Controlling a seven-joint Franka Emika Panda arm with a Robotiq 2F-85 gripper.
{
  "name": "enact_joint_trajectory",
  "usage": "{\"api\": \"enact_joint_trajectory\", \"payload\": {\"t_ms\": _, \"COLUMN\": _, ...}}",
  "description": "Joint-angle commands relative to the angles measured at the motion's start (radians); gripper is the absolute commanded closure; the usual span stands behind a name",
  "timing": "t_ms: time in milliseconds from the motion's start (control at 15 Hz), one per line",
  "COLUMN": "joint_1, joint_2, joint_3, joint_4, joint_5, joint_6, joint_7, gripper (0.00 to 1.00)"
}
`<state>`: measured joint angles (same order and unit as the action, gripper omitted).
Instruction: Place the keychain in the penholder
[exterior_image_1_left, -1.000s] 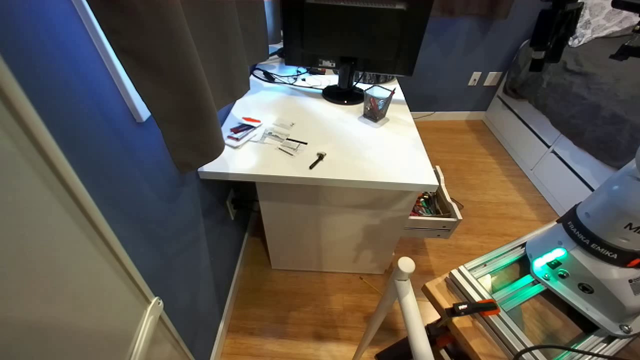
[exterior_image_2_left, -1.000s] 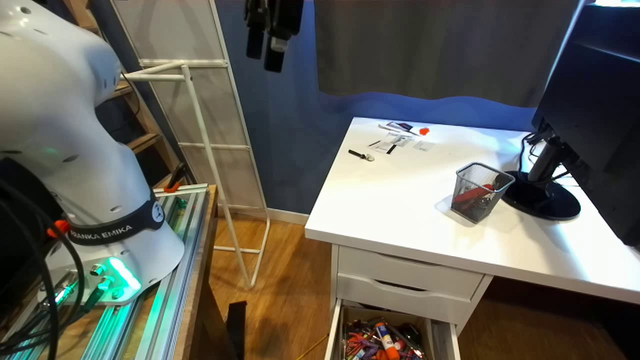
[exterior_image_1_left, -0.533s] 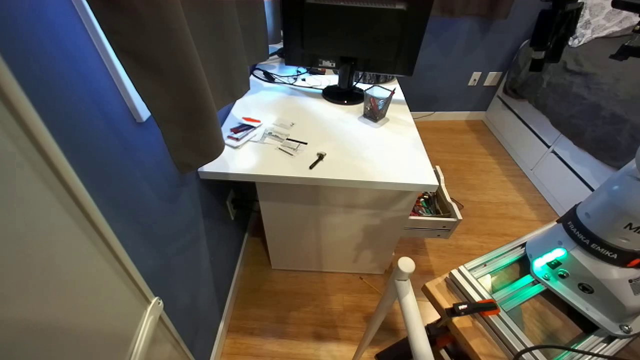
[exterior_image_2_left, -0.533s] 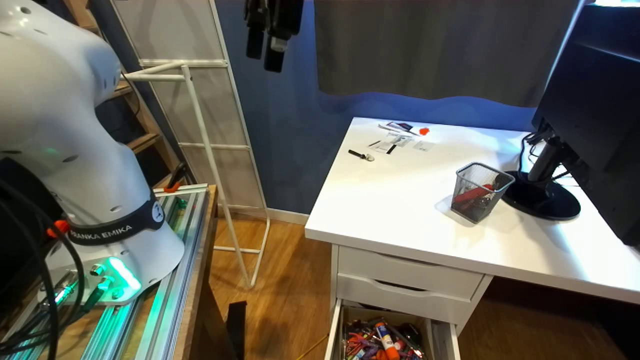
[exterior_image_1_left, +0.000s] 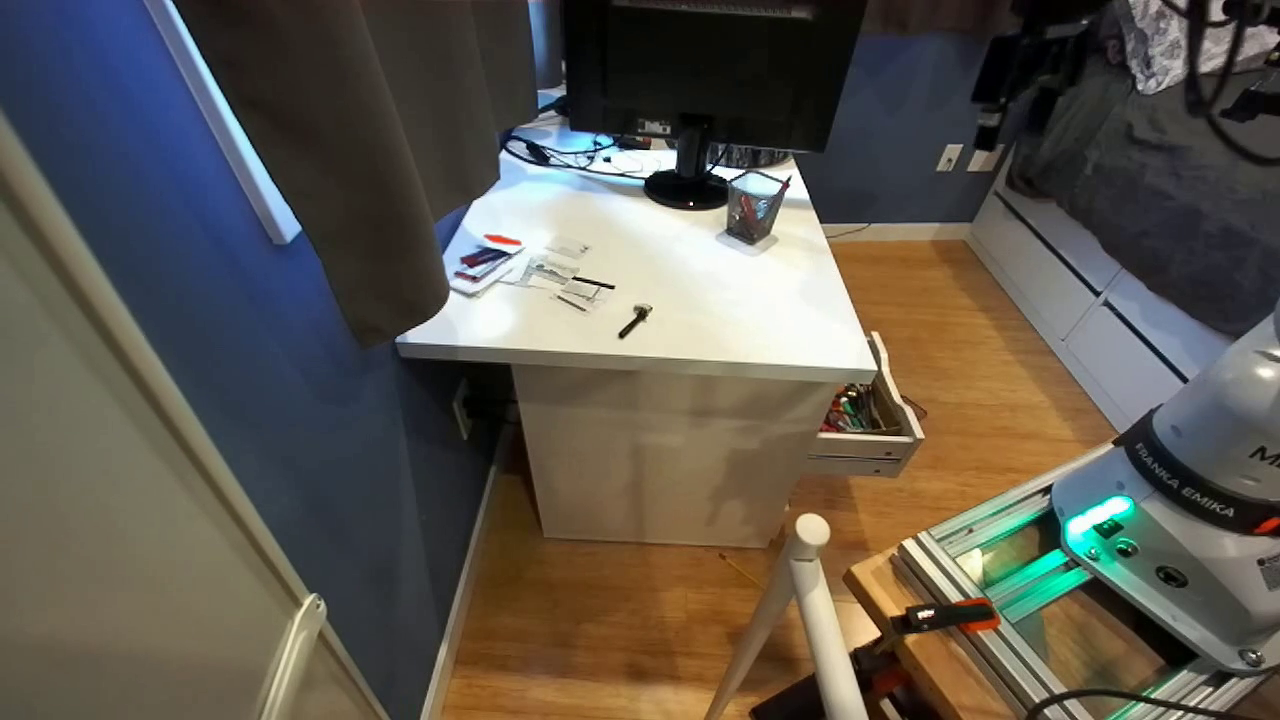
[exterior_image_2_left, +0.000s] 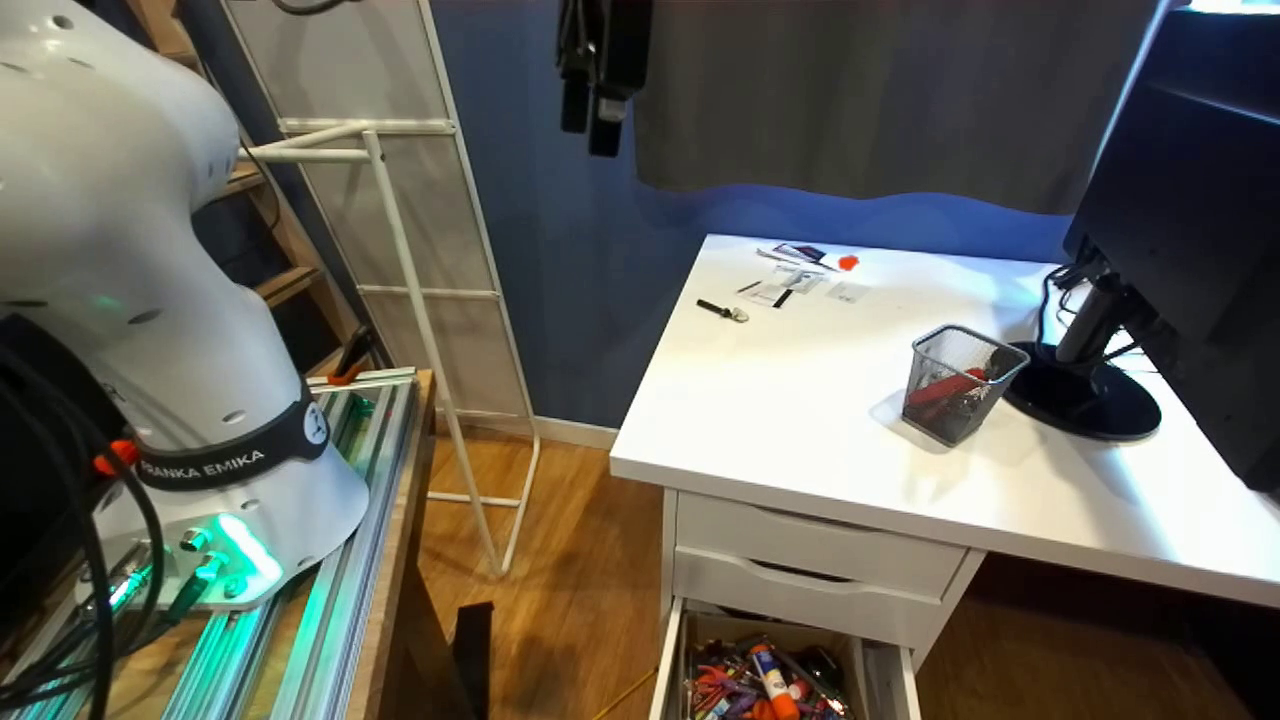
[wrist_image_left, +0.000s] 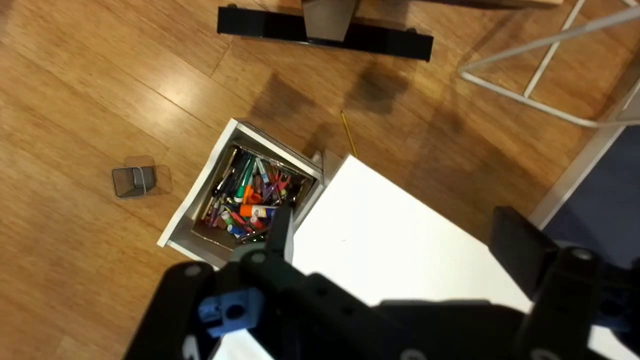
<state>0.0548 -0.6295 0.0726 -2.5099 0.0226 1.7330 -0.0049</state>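
The keychain, a small thin dark piece with a metal end, lies on the white desk near its edge in both exterior views (exterior_image_1_left: 634, 321) (exterior_image_2_left: 722, 311). The penholder is a grey mesh cup with a dark rim, upright on the desk beside the monitor base (exterior_image_1_left: 755, 207) (exterior_image_2_left: 962, 385). It holds red and dark items. My gripper (exterior_image_2_left: 590, 130) hangs in the air high above and away from both. In the wrist view my gripper (wrist_image_left: 400, 235) is open, with nothing between its fingers. Keychain and desk penholder do not show in the wrist view.
Papers and cards (exterior_image_2_left: 790, 280) lie beside the keychain. A monitor (exterior_image_1_left: 710, 75) stands on the desk (exterior_image_2_left: 800, 400). An open drawer (exterior_image_2_left: 780, 680) full of pens juts out below. A white rack (exterior_image_2_left: 400, 250) stands near the arm. The wrist view shows a mesh container (wrist_image_left: 134, 181) on the floor.
In the last half second my gripper has moved sideways through the air toward the desk and slightly down. The keychain and penholder have not moved.
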Motion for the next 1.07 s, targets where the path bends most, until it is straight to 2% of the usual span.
{"api": "enact_joint_trajectory", "payload": {"t_ms": 0, "joint_1": 0.003, "joint_2": 0.149, "joint_3": 0.118, "joint_4": 0.042, "joint_5": 0.083, "joint_6": 0.135, "joint_7": 0.265, "gripper": 0.00}}
{"api": "enact_joint_trajectory", "payload": {"t_ms": 333, "joint_1": 0.012, "joint_2": 0.345, "joint_3": 0.258, "joint_4": 0.075, "joint_5": 0.081, "joint_6": 0.400, "joint_7": 0.663, "gripper": 0.00}}
{"api": "enact_joint_trajectory", "payload": {"t_ms": 467, "joint_1": -0.040, "joint_2": 0.418, "joint_3": 0.352, "joint_4": 0.094, "joint_5": 0.052, "joint_6": 0.494, "joint_7": 0.819, "gripper": 0.00}}
{"api": "enact_joint_trajectory", "payload": {"t_ms": 600, "joint_1": -0.125, "joint_2": 0.484, "joint_3": 0.462, "joint_4": 0.120, "joint_5": 0.001, "joint_6": 0.557, "joint_7": 0.972, "gripper": 0.00}}
{"api": "enact_joint_trajectory", "payload": {"t_ms": 667, "joint_1": -0.106, "joint_2": 0.542, "joint_3": 0.474, "joint_4": 0.150, "joint_5": -0.056, "joint_6": 0.570, "joint_7": 1.046, "gripper": 0.00}}
{"api": "enact_joint_trajectory", "payload": {"t_ms": 733, "joint_1": -0.002, "joint_2": 0.449, "joint_3": 0.345, "joint_4": 0.082, "joint_5": -0.007, "joint_6": 0.545, "joint_7": 0.931, "gripper": 0.00}}
{"api": "enact_joint_trajectory", "payload": {"t_ms": 867, "joint_1": 0.002, "joint_2": 0.511, "joint_3": 0.366, "joint_4": 0.113, "joint_5": -0.044, "joint_6": 0.563, "joint_7": 1.011, "gripper": 0.00}}
{"api": "enact_joint_trajectory", "payload": {"t_ms": 1000, "joint_1": 0.005, "joint_2": 0.537, "joint_3": 0.366, "joint_4": 0.132, "joint_5": -0.048, "joint_6": 0.565, "joint_7": 1.026, "gripper": 0.00}}
